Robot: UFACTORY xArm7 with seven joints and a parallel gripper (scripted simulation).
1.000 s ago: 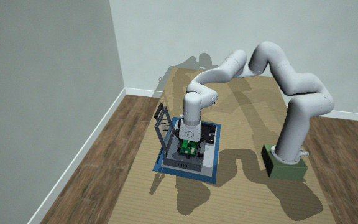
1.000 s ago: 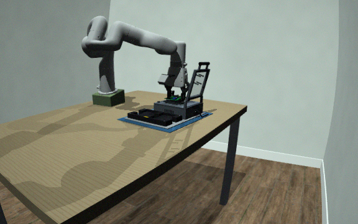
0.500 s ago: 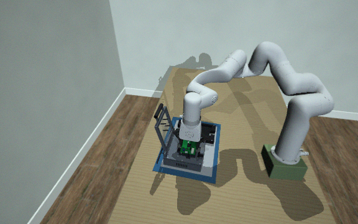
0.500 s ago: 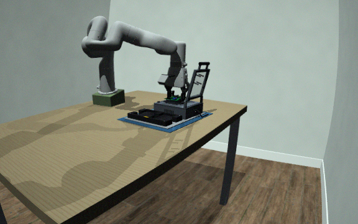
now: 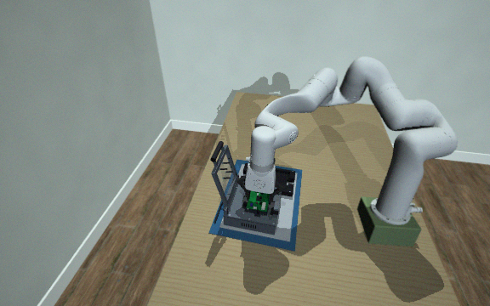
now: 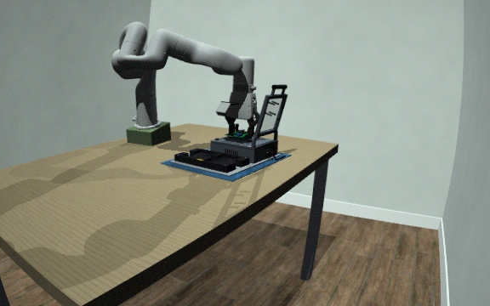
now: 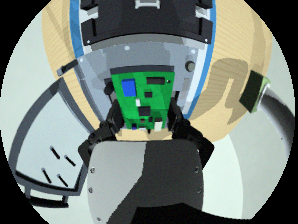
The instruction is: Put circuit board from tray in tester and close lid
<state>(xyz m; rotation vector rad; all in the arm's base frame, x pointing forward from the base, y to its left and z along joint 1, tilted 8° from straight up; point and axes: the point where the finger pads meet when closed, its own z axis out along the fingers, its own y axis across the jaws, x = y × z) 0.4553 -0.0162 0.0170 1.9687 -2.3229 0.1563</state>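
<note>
The green circuit board (image 5: 258,201) (image 6: 238,135) (image 7: 145,97) is face up over the tester (image 5: 266,227) (image 6: 241,154) (image 7: 142,55). My gripper (image 5: 259,199) (image 6: 241,132) (image 7: 144,104) points down, its fingers shut on the board's two long edges. The white connector end is toward the front in the top view. The board looks level and close above the plate; whether it touches the posts or pins is hidden. The lid (image 5: 220,192) (image 6: 262,115) (image 7: 48,202) stands open, its handle (image 5: 217,151) (image 6: 279,87) at the top.
The black tray (image 6: 224,166) (image 7: 150,30) lies beside the tester, behind it in the top view. Both stand on a blue-edged mat (image 5: 293,244) (image 6: 232,178). The raised lid is close to the gripper on the hinge side. A round dark knob (image 7: 190,65) stands on the tester.
</note>
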